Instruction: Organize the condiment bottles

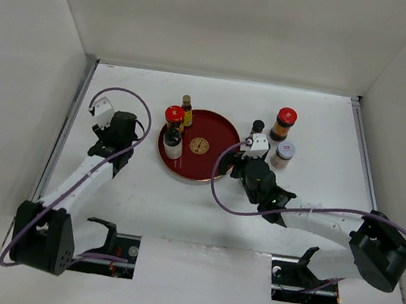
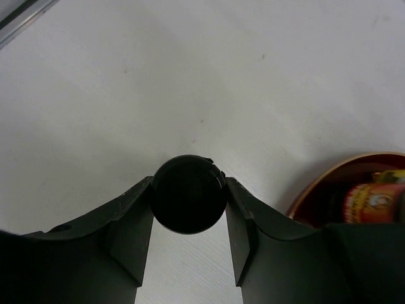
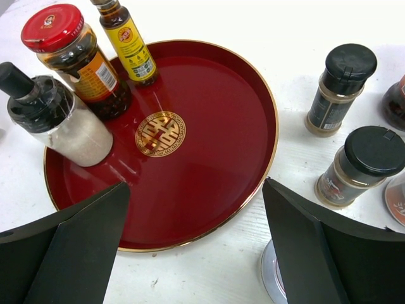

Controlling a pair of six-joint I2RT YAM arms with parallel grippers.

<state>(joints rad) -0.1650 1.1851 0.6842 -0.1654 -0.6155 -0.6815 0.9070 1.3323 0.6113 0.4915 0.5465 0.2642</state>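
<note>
White walls close in a white desk (image 1: 129,187) on three sides. Near its left edge the left claw (image 2: 188,189) is clamped on a small black-capped bottle (image 2: 188,197), with one finger (image 2: 130,234) pressed to each side of the round cap. The bottle is seen from its cap end, so its body is hidden. The right claw (image 3: 196,187) has its jaws spread wide with nothing held between them. It hangs over the right-hand rim of a round red tray (image 3: 209,114), which sits in the middle of the desk toward the far edge. Three things stand close together on the left part of the tray. One is a red-capped jar (image 3: 76,60) of dark sauce. A slim brown bottle with a yellow label (image 3: 130,41) stands just beside it toward the far edge. A white-bodied bottle with a black top (image 3: 60,123) stands on its near side, and whether those two touch I cannot tell. Off the tray, between it and the desk's right edge, stand a black-capped spice bottle (image 3: 342,88) and a second spice bottle (image 3: 364,164), near each other but apart. Beyond them are a second red-capped jar (image 1: 284,122), nearest the far edge, and a short white-lidded jar (image 1: 284,153) just beside it on the near side.
</note>
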